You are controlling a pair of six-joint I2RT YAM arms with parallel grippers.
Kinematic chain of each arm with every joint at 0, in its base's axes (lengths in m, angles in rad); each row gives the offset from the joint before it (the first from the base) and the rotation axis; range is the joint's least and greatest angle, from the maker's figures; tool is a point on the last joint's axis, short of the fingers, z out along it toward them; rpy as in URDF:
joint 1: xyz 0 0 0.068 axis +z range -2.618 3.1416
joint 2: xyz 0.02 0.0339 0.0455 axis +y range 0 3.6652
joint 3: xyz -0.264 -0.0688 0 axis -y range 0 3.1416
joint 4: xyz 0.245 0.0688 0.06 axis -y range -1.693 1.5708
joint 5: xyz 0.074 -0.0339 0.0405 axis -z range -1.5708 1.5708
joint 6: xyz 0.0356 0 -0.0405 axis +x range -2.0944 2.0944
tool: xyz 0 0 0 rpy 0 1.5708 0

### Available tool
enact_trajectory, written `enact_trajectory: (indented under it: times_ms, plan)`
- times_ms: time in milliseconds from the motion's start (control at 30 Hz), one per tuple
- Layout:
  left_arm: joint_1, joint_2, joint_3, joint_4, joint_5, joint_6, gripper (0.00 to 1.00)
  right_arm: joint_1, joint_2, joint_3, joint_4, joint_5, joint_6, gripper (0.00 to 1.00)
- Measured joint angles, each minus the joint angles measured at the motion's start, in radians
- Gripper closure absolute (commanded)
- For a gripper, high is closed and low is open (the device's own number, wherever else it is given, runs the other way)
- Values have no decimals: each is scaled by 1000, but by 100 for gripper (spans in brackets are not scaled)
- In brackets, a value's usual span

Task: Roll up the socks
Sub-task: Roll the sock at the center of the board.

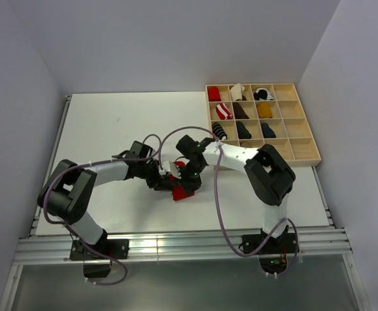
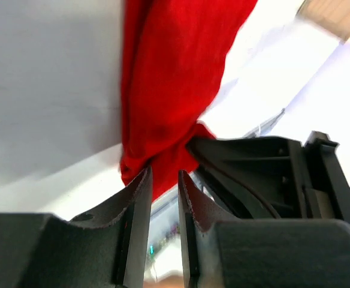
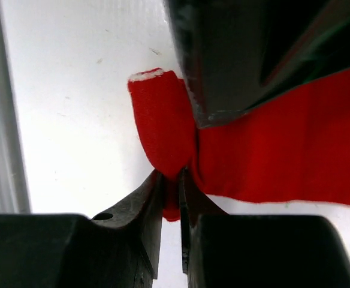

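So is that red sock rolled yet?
Not yet. The red sock lies mostly flat, one end doubled over where the right gripper pinches it.

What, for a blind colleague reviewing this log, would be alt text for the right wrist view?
The right gripper pinches a fold of the red sock over the white table. The sock stretches off to the right, its white-tipped end poking up at left, while the left arm, a dark shape, overlaps it from above.

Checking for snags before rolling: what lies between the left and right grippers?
Only the red sock: the right wrist view shows the right gripper pinching a fold right beside the left gripper, which is partly open and not gripping it.
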Motion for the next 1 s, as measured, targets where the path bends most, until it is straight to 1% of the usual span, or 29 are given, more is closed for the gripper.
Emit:
enact_trajectory:
  times_ms: [133,367,467,600,633,767,900,1000]
  plan:
    - [1,-85,-61,62,-90,-36,70,-39,100,115,-137,-87,-28,86]
    - [-6,-345,-266,205,-279,-80,67,-116,278,307,-365,-228,-63,86]
    - [-56,-410,-293,230,-398,-38,65,-138,349,372,-450,-279,-73,86]
    - [-170,-469,-292,282,-543,61,58,-158,414,428,-539,-322,-78,86]
    - [-198,-480,-291,298,-575,90,58,-161,424,435,-551,-328,-75,86]
    - [-242,-472,-264,348,-604,215,57,-164,442,451,-586,-332,-64,86]
    - [-256,-384,-212,406,-601,322,57,-166,464,476,-608,-333,-42,86]
    - [-274,-324,-202,439,-586,372,56,-166,474,479,-613,-337,-19,86]
